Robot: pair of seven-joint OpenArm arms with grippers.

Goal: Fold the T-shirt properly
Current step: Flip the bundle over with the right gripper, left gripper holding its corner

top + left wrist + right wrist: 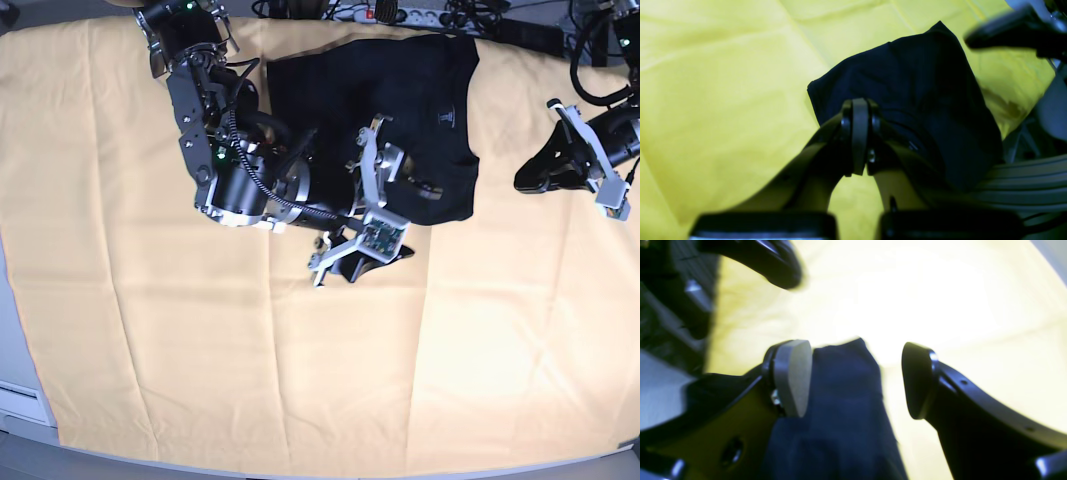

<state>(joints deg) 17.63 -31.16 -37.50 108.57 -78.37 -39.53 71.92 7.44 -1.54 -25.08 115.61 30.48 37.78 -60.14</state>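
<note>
1. The T-shirt (400, 100) sits in the upper middle of the base view, a black shape spread on the big yellow cloth (150, 330) that covers nearly the whole table. There's a small grey print on it, towards its right side

2. The right gripper (375, 195) is at centre frame, over the shirt's lower edge. In the right wrist view the jaws are clearly spread wide, with a strip of the dark fabric (840, 406) running up between the fingers (791, 376). The grey pad on the left is well above the cloth, and nothing is pinched

3. The right arm's bulk comes down from the upper left of the base view and hides a good chunk of the shirt's left half

4. The left gripper (550, 170) is at the right edge of the base view, over bare yellow cloth and apart from the shirt. In its wrist view the fingertips (859, 133) are pressed together with nothing between them

5. A power strip (375, 12) and cables lie along the top edge, beyond the cloth
</note>
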